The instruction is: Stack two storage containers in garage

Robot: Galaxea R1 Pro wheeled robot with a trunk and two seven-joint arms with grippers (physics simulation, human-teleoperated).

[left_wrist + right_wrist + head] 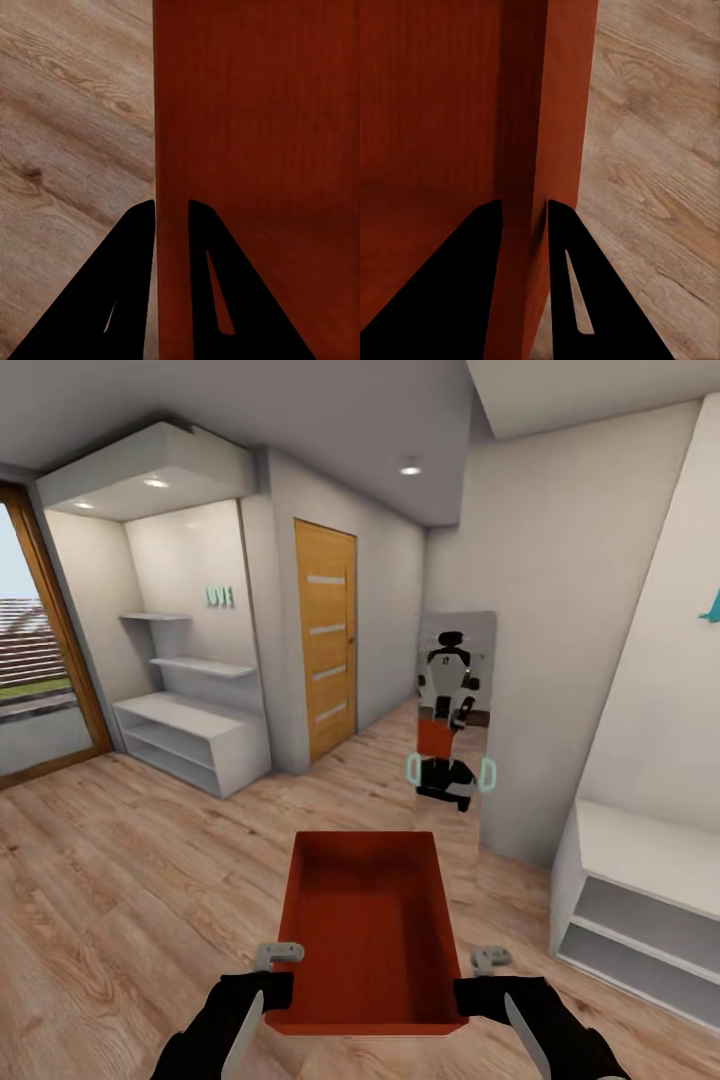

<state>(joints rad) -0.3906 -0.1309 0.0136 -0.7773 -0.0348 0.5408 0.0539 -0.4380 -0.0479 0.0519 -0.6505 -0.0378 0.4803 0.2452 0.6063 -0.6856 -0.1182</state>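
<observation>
One red-orange storage container [368, 930] is carried in front of the robot, above the light wood plank floor [120, 880], open side up and empty. The left gripper [268, 985] grasps the container's left wall near the corner closest to the robot. In the left wrist view the left gripper [172, 214] has one finger outside the wall and one inside, the jaws clenched on the wall of the container [255, 150]. The right gripper [480, 990] grasps the right wall in the same way. In the right wrist view the right gripper [523, 214] straddles the wall edge of the container [435, 112], jaws clamped on it.

Ahead stands an orange-brown wooden door [326, 640] with frosted stripes, shut. To its right a wall mirror [455, 710] reflects the robot and the container. White shelving [190, 730] fills an alcove at the left, beside a glazed opening with a wooden frame [60, 620]. A white shelf unit [640, 900] stands at the right.
</observation>
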